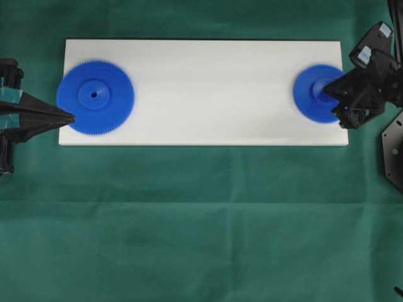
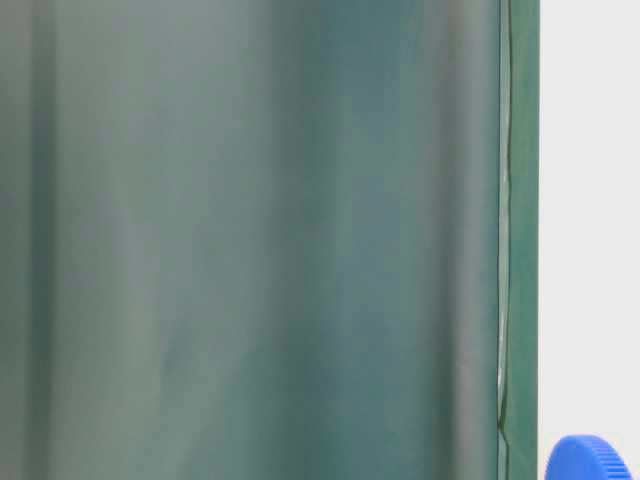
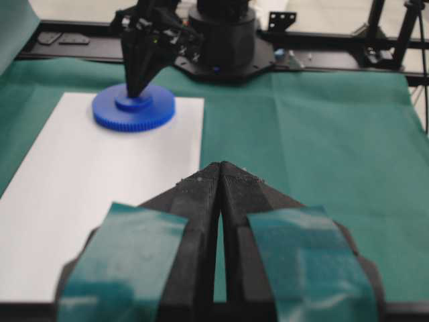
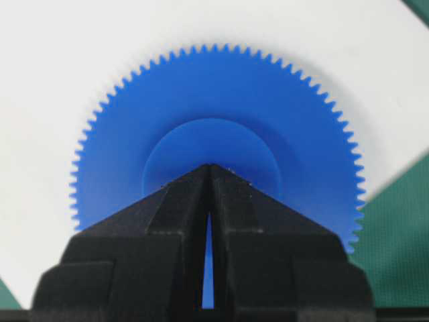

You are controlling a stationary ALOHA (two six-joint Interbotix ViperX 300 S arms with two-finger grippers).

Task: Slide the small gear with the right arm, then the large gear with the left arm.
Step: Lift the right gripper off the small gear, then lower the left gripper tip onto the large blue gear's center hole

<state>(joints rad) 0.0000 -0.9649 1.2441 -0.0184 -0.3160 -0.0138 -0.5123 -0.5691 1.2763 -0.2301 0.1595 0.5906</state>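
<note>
Overhead, the small gear (image 1: 313, 93) lies at the white board's (image 1: 208, 88) right end with the right tool's (image 1: 329, 94) shut tip on its hub, so it should press lightly and push leftward steadily, while the large gear (image 1: 95, 97) waits far left beside the shut left tool (image 1: 70, 116).

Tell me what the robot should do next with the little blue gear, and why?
Probably push it gently along the white board toward the middle. The right tool is shut, its tip on the small gear hub, and that gear sits at the board's far end. The left tool waits shut at the large gear rim.
</note>
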